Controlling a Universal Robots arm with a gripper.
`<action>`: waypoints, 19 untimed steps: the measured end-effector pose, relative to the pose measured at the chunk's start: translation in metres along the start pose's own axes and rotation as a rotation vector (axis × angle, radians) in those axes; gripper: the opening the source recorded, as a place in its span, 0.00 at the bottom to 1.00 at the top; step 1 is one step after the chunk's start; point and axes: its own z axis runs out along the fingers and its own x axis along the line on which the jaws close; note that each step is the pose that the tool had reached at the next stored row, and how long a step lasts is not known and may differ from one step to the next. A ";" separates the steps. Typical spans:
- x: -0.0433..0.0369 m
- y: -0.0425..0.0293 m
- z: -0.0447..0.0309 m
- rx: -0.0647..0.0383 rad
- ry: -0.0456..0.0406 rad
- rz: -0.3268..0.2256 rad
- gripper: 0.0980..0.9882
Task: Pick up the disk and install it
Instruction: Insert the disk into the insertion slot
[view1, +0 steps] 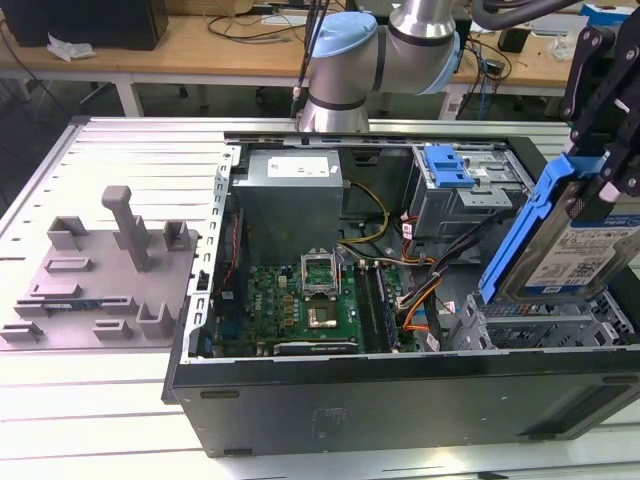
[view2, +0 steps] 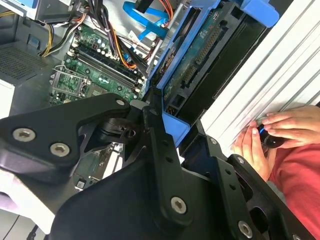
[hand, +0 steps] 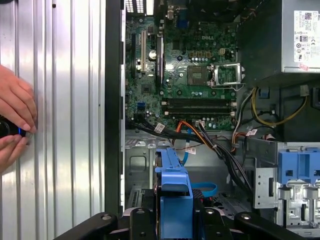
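The disk, a silver drive with a white-and-blue label in blue rails, hangs tilted on edge over the metal drive cage at the exterior view's right end of the open computer case. My gripper is shut on the disk's upper part, black fingers on both faces. In the second wrist view the disk shows its circuit-board side and blue rail between the fingers. In the first wrist view its blue rail edge points at the case floor from the gripper.
Inside the case lie the motherboard, a grey power supply, loose cables and a bay with a blue latch. A grey fixture sits on the exterior view's left. A person's hands rest on the table beside the case.
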 end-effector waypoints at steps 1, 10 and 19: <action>0.0000 0.0000 0.0002 0.000 0.0000 0.000 0.30; 0.0001 -0.0015 0.0030 0.000 -0.0001 0.000 0.30; 0.0003 -0.0019 0.0069 0.000 -0.0001 0.000 0.30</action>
